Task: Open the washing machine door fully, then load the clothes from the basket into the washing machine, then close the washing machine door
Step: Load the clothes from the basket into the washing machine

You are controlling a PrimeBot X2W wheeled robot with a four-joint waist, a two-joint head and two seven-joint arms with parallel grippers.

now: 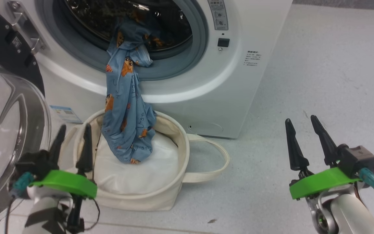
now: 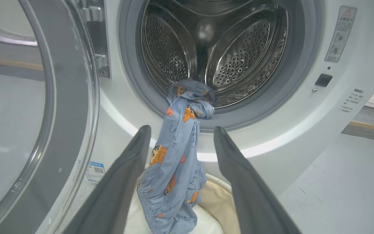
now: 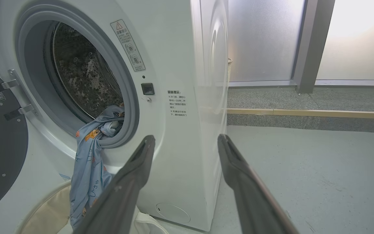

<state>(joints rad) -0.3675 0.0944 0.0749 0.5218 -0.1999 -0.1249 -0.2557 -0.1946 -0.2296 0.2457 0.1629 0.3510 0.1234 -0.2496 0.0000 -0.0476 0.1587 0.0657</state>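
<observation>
The washing machine [image 1: 206,81] stands with its door [image 1: 8,107] swung wide open to the left. The blue printed clothes [image 1: 127,110] hang over the grey seal, their top bunched at the drum's lip and their lower end resting in the basket [image 1: 161,195]. In the left wrist view the clothes [image 2: 174,156] drape straight ahead between my fingers, some way off. My left gripper [image 1: 73,133] is open beside the basket's left rim, holding nothing. Over the floor at the right my right gripper [image 1: 300,125] is open and empty, its wrist view facing the machine's corner [image 3: 193,130].
The basket's loop handle [image 1: 219,162] lies on the floor toward the right. The door's glass bowl [image 1: 15,123] bulges close to my left arm. A pale grey floor [image 1: 320,81] stretches to the right of the machine. A raised step [image 3: 304,113] runs behind it.
</observation>
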